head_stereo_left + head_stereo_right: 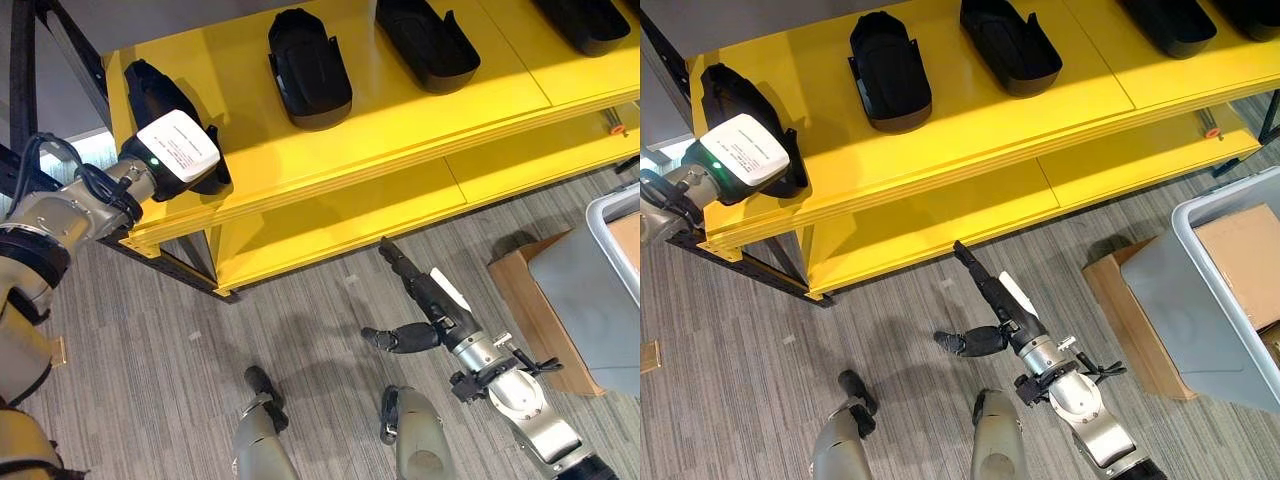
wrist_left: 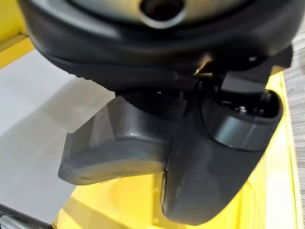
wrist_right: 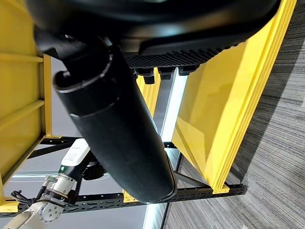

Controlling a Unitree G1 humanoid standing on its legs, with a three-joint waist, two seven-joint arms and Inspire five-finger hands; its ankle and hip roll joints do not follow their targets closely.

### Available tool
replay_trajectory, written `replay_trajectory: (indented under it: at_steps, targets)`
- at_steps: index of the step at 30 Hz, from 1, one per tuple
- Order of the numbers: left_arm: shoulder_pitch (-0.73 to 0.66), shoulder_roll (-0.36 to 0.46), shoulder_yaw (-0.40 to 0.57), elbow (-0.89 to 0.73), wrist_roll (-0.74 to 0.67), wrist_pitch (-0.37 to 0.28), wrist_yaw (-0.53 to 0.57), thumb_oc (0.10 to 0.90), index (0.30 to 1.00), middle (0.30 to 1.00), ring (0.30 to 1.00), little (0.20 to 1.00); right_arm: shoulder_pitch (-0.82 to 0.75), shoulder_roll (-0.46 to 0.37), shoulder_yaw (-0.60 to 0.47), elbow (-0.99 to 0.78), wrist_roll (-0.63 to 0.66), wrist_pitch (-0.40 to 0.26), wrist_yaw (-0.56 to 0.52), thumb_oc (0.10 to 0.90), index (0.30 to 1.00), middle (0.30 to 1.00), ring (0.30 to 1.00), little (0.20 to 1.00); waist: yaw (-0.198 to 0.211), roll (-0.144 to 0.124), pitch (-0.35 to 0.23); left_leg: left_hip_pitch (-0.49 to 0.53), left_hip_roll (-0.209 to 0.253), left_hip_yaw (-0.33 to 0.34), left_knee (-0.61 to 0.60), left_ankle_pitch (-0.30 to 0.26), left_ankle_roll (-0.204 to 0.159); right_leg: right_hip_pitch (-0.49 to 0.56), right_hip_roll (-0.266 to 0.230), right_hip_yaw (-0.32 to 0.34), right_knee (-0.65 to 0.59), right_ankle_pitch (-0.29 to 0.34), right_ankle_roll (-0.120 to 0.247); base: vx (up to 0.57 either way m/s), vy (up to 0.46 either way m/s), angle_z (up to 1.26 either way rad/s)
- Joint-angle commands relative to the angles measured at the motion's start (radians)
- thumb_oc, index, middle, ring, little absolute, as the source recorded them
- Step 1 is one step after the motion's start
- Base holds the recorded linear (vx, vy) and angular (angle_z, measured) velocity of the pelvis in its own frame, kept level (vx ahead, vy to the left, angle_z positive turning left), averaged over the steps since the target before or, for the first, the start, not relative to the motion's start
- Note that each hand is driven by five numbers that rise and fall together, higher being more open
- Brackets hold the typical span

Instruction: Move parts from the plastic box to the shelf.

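Note:
My left hand (image 1: 178, 150), with a white cover on its back, is at the left end of the yellow shelf's (image 1: 400, 120) top board. It is shut on a black tray-shaped part (image 1: 148, 88) that rests at that end. In the left wrist view the thumb (image 2: 214, 162) presses against the part's textured wall (image 2: 124, 143). My right hand (image 1: 435, 300) hangs open with straight fingers over the floor, in front of the shelf's lower board. The grey plastic box (image 1: 1200, 290) stands at the right.
Four more black parts (image 1: 308, 68) (image 1: 425, 40) (image 1: 590, 20) lie in a row along the top board. The grey box holds a cardboard piece (image 1: 1245, 260) and sits on a brown base (image 1: 530, 300). Grey carpet lies between the shelf and the box.

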State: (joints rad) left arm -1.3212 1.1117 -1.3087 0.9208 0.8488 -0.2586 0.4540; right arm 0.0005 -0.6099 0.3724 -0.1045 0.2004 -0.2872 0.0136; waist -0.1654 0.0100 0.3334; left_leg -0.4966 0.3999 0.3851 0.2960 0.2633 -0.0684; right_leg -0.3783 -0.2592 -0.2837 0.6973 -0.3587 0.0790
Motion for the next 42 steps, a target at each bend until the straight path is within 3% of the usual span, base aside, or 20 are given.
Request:
replay_trajectory:
  at_steps: [1,28,40,41,42]
  targets:
    - [-0.135,-0.009,0.147,0.081,-0.021,0.092,0.044,0.400,0.300,0.300,0.300,0.300,-0.075,-0.022,-0.076,-0.067,0.052,-0.125,-0.011,0.900,1.000,1.000,1.000,1.000,-0.033,0.018,-0.036,-0.024,0.101,-0.068,0.232,-0.203,-0.093,0.139,0.001,0.004,-0.170,0.088,0.023,0.00,0.000,0.00]
    - [-0.288,0.001,-0.016,0.101,0.076,0.099,0.031,0.400,0.300,0.300,0.300,0.300,-0.020,-0.033,-0.134,-0.093,0.052,-0.114,-0.017,0.900,1.000,1.000,1.000,1.000,-0.067,0.040,-0.053,-0.023,0.083,-0.015,0.233,-0.238,-0.087,0.143,-0.017,0.047,-0.263,0.145,0.059,0.02,0.033,-0.05]
    - [-0.302,0.021,-0.035,0.111,0.068,0.094,0.028,0.400,0.300,0.300,0.300,0.300,-0.025,-0.032,-0.141,-0.091,0.054,-0.112,-0.021,0.900,1.000,1.000,1.000,1.000,-0.074,0.048,-0.056,-0.033,0.062,0.005,0.231,-0.250,-0.080,0.161,-0.027,0.059,-0.329,0.185,0.077,0.02,0.037,-0.06]
    - [-0.299,0.023,-0.028,0.116,0.062,0.093,0.026,0.588,0.564,0.564,0.564,0.564,-0.025,-0.031,-0.144,-0.090,0.053,-0.111,-0.022,0.900,1.000,1.000,1.000,1.000,-0.075,0.048,-0.057,-0.035,0.061,0.004,0.233,-0.252,-0.079,0.162,-0.028,0.059,-0.333,0.186,0.077,0.02,0.029,-0.04]
    - [-0.294,0.023,-0.020,0.120,0.058,0.094,0.025,0.900,1.000,1.000,1.000,1.000,-0.025,-0.030,-0.145,-0.090,0.053,-0.110,-0.022,0.900,1.000,1.000,1.000,1.000,-0.075,0.048,-0.057,-0.035,0.060,0.005,0.234,-0.254,-0.078,0.164,-0.028,0.060,-0.336,0.187,0.078,0.00,0.000,0.00]
